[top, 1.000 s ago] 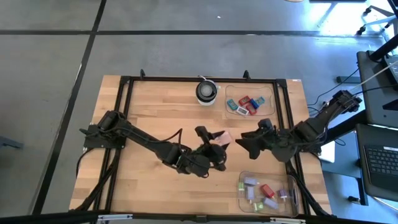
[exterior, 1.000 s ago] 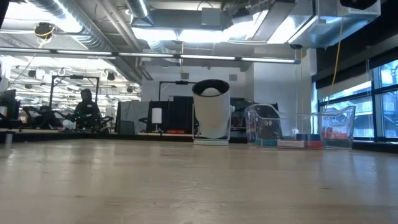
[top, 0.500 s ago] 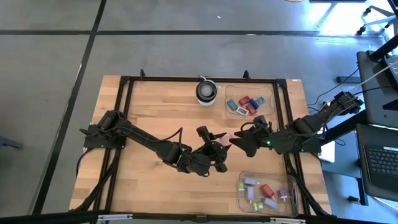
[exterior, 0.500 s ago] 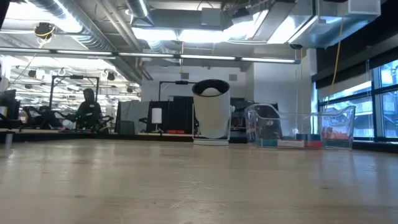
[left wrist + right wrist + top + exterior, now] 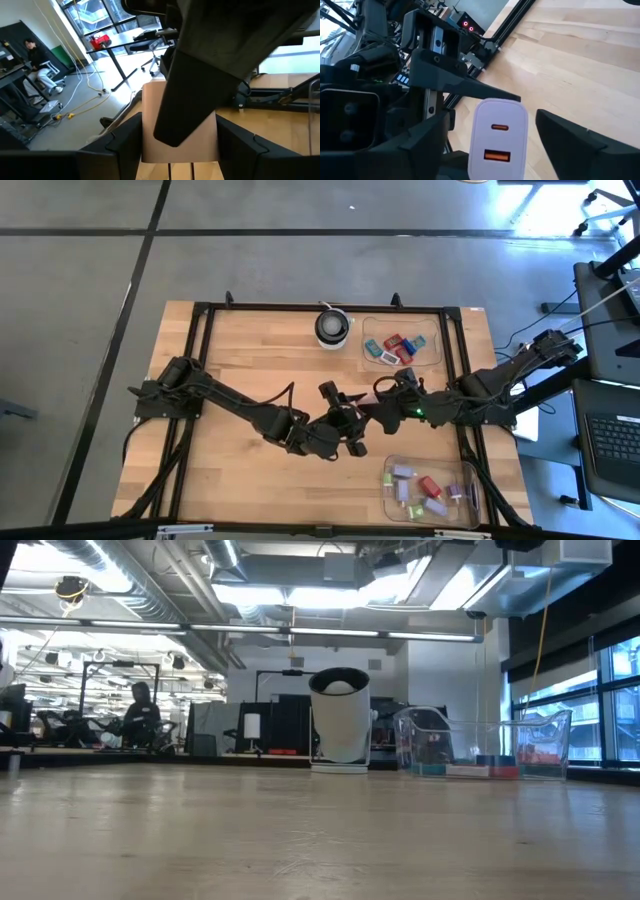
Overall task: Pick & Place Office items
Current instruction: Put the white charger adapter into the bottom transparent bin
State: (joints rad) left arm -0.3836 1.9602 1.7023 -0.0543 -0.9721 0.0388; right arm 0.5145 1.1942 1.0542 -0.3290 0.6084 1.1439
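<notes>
My left gripper hovers over the middle of the table, shut on a small pale pink block with two ports on its end face. My right gripper is open and faces it from the table's right. Its fingers stand on either side of the block's port end with gaps showing. One right finger crosses in front of the block in the left wrist view. Other small coloured pieces lie in two clear trays. Neither gripper shows in the low view. My left gripper pinches the pink block between its two fingers by the side faces of the end away from the ports. It comes roughly level from the table's left. The block is lifted clear of the table, port end toward the right gripper.
A round white-and-black object stands near the far edge, next to the far tray of red, blue and teal pieces. The near-right tray holds lilac, red and green pieces. A black frame runs around the table top.
My right gripper has moved toward the table's left, closing on the block in my left gripper until its open fingers flank the port end. My left gripper and the block have stayed about where they were.
</notes>
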